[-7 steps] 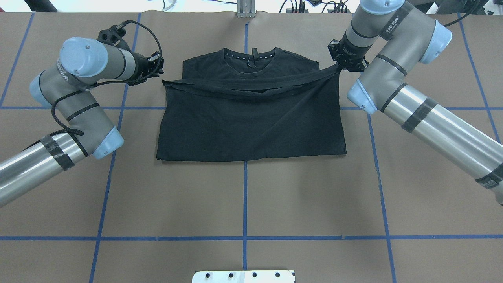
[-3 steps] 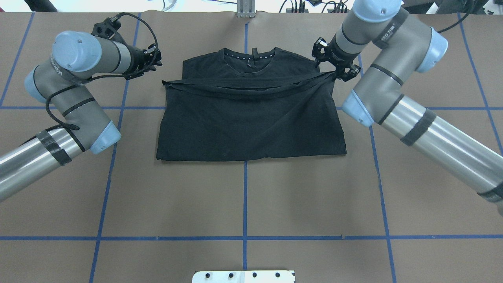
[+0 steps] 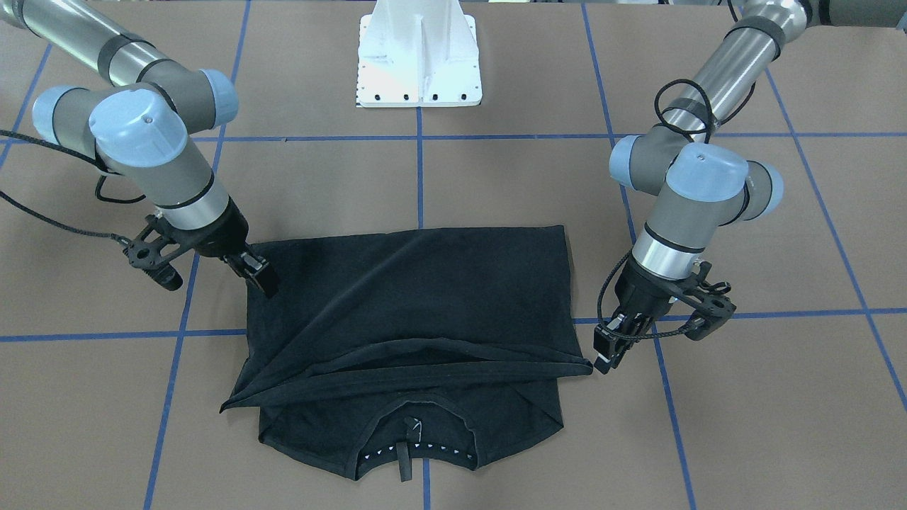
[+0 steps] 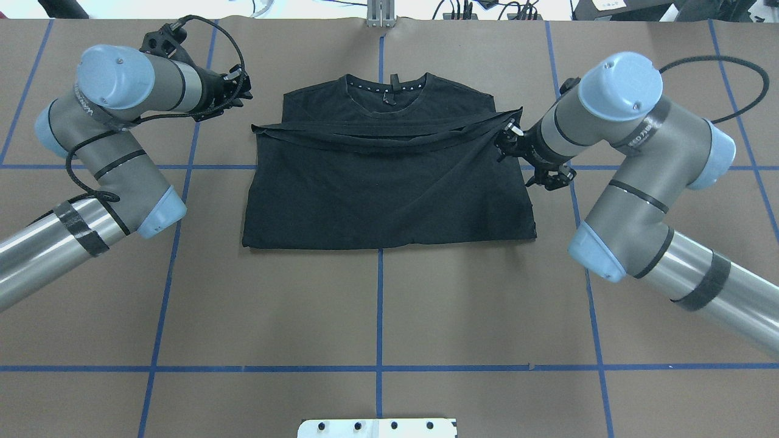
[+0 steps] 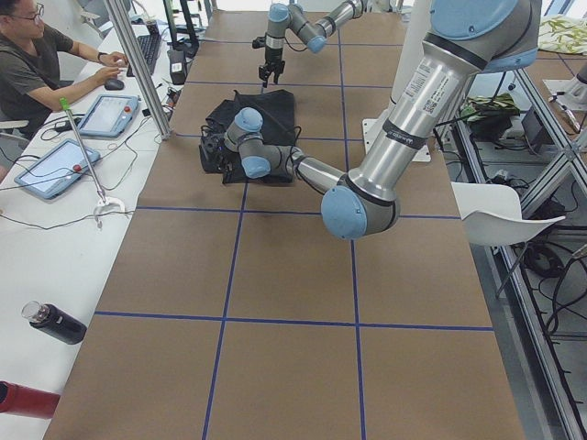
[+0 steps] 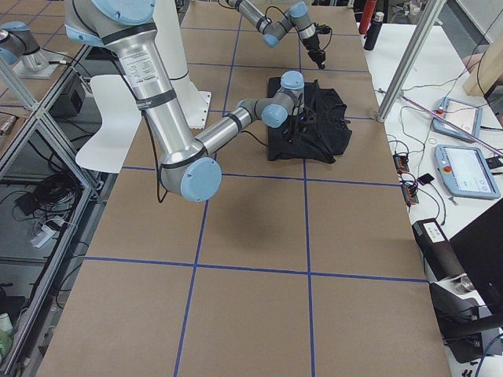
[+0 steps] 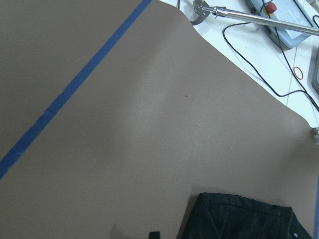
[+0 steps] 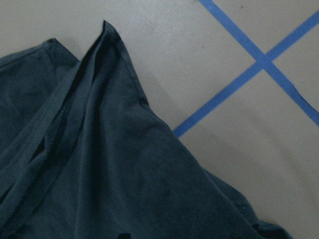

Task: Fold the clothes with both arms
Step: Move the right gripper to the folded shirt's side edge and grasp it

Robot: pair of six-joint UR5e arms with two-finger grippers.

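Observation:
The black T-shirt (image 4: 389, 188) lies on the brown table with its bottom part folded up, the hem (image 4: 389, 131) running across just below the collar (image 4: 389, 91). My right gripper (image 4: 505, 140) hovers open at the shirt's right edge, below the free hem corner (image 8: 105, 31), with nothing between its fingers. In the front view the right gripper (image 3: 261, 278) sits at the shirt (image 3: 425, 297) edge on that view's left. My left gripper (image 4: 243, 91) is open, off the shirt's left side above bare table; the front view has the left gripper (image 3: 604, 353) beside the hem end.
Blue tape lines (image 4: 380, 304) grid the brown table. The white pedestal base (image 3: 419, 53) stands at the robot's side. A seated person (image 5: 37, 64), tablets (image 5: 115, 115) and a bottle (image 5: 55, 323) occupy the white side table beyond the far edge.
The right gripper let go of the hem corner and swung back toward the robot, down along the shirt's right edge. The left gripper barely moved.

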